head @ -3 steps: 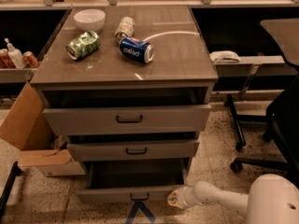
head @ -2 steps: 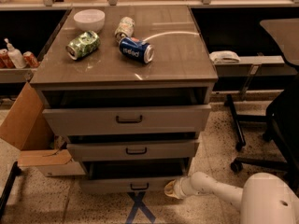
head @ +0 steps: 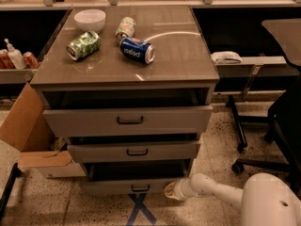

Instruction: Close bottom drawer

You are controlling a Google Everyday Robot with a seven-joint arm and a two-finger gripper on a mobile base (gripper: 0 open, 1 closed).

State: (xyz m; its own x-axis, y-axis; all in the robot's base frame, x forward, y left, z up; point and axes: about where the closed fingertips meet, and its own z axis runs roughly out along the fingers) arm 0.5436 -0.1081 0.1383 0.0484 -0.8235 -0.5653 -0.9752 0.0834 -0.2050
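the gripper (head: 172,190), open or closed i cannot tell, sits at the right end of the partly open bottom drawer (head: 127,186), so an off-centre push may skew and jam it.

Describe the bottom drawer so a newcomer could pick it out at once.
Find the grey-brown cabinet with cans on top. Of its three drawers, the bottom drawer is the lowest, just above the floor and under the middle drawer. It alone has the gripper at the right end of its front panel.
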